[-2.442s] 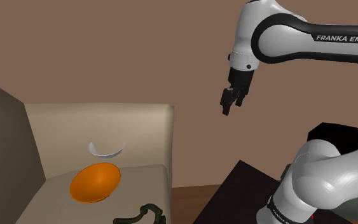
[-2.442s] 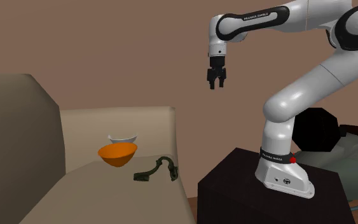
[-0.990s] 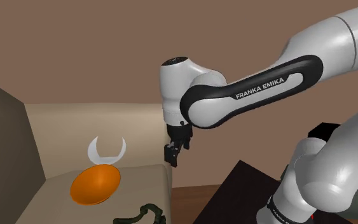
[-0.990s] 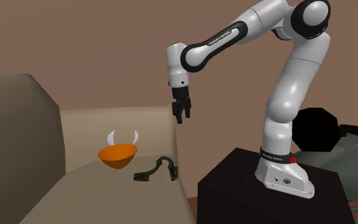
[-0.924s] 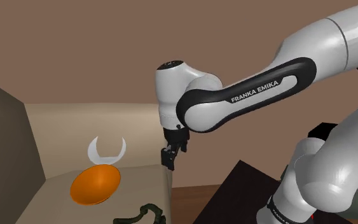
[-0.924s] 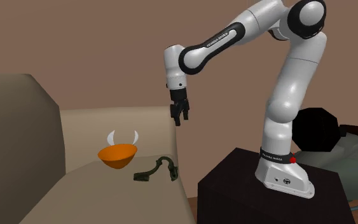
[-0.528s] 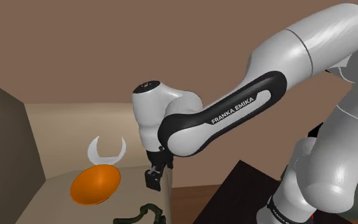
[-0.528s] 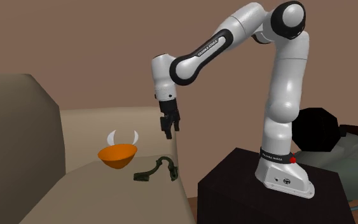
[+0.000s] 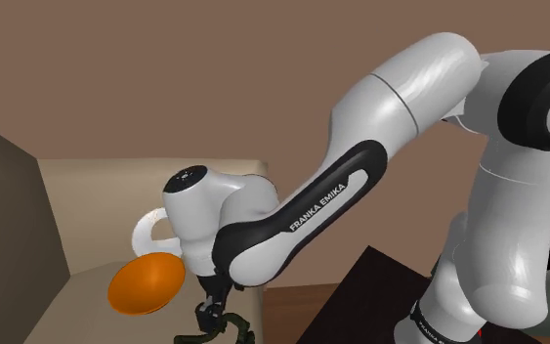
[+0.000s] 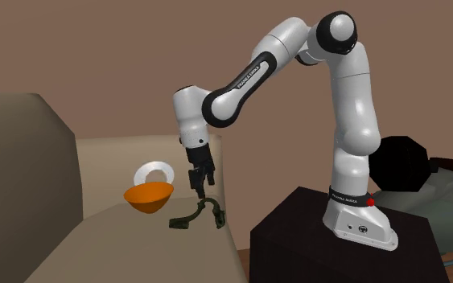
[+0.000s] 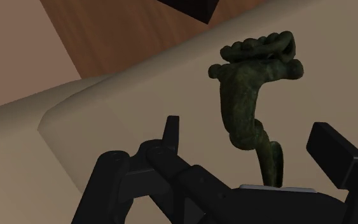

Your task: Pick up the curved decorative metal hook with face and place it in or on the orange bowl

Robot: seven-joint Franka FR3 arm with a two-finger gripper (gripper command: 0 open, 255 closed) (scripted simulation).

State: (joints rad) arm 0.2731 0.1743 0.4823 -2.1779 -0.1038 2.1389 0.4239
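Though the open end effector (image 11: 248, 132) brackets the dark hook (image 11: 242, 95) without touching it, everything remains — grasp, lift, delivery to the orange bowl (image 9: 146, 281).

Hook (image 11: 250, 95): dark green, rough and lumpy, with a dull sheen like patinated metal.
Bowl (image 9: 144, 283): orange, smooth, matt.
Arm (image 9: 409, 88): glossy white shells, smooth.
Gripper (image 11: 248, 132): matt black.
Sofa (image 11: 31, 165): beige, smooth, matt.
Floor (image 11: 126, 32): brown wood grain.
Stand (image 10: 297, 233): matt black.
Ring (image 10: 154, 174): plain white, smooth.
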